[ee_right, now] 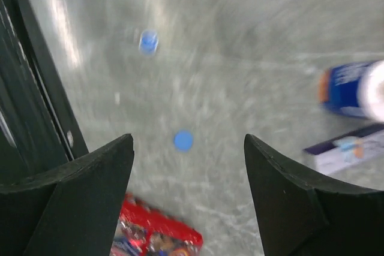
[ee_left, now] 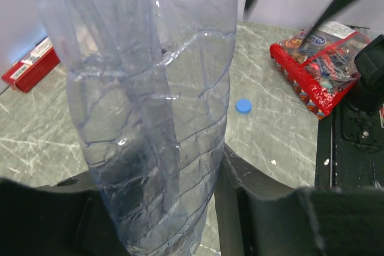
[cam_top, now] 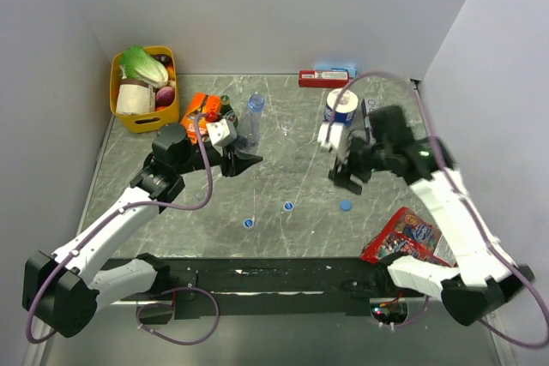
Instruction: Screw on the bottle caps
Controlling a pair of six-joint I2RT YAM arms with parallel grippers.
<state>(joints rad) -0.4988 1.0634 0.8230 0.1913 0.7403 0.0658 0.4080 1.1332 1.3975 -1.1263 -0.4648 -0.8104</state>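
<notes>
A clear plastic bottle (cam_top: 255, 124) is held in the air over the back middle of the table; its top looks bluish. My left gripper (cam_top: 248, 158) is shut on its lower part. In the left wrist view the bottle (ee_left: 150, 88) fills the gap between my fingers (ee_left: 246, 190). Three blue caps lie on the table: one (cam_top: 249, 223), one (cam_top: 289, 207) and one (cam_top: 346, 206). My right gripper (cam_top: 345, 179) is open and empty above the right cap. In the blurred right wrist view that cap (ee_right: 183, 141) lies between my open fingertips (ee_right: 188, 142), well below them.
A red snack bag (cam_top: 407, 237) lies at the front right. A blue-and-white paper roll (cam_top: 341, 107) and a red box (cam_top: 326, 79) are at the back. A yellow basket (cam_top: 141, 87) with vegetables stands at the back left, beside an orange packet (cam_top: 197, 109).
</notes>
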